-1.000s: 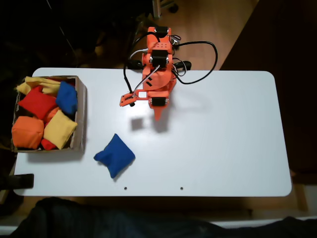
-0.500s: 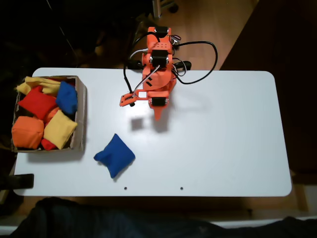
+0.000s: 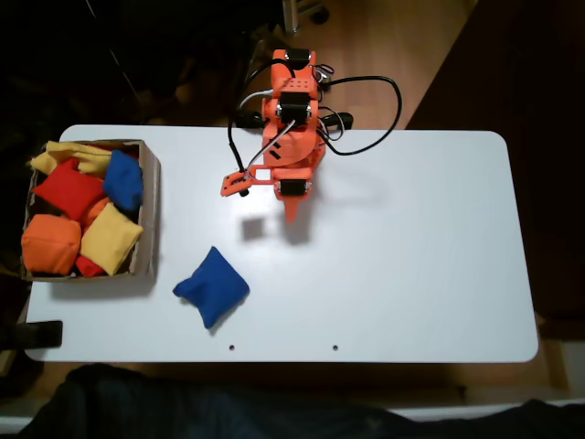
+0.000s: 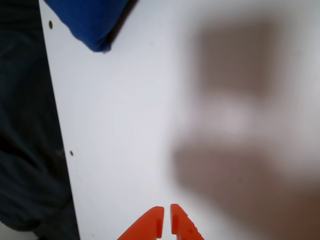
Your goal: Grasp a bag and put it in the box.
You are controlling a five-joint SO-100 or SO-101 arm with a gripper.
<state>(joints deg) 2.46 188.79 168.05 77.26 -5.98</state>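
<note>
Nothing is changing since a second ago: the gripper [image 4: 166, 222] is staying clenched and empty, well apart from the bag [image 3: 212, 286]; the approach is not starting.

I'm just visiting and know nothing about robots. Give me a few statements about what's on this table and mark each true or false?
1. A blue bag lies on the white table, outside the box. True.
2. The gripper is clamped on the blue bag. False: in the wrist view its fingers are nearly together with nothing between them, and the bag is well away from them.
3. The box already holds several bags, among them another blue bag. True.
4. The box is at the right end of the table in the fixed view. False: it sits at the left end.
5. The orange arm stands at the far edge of the table. True.
</note>
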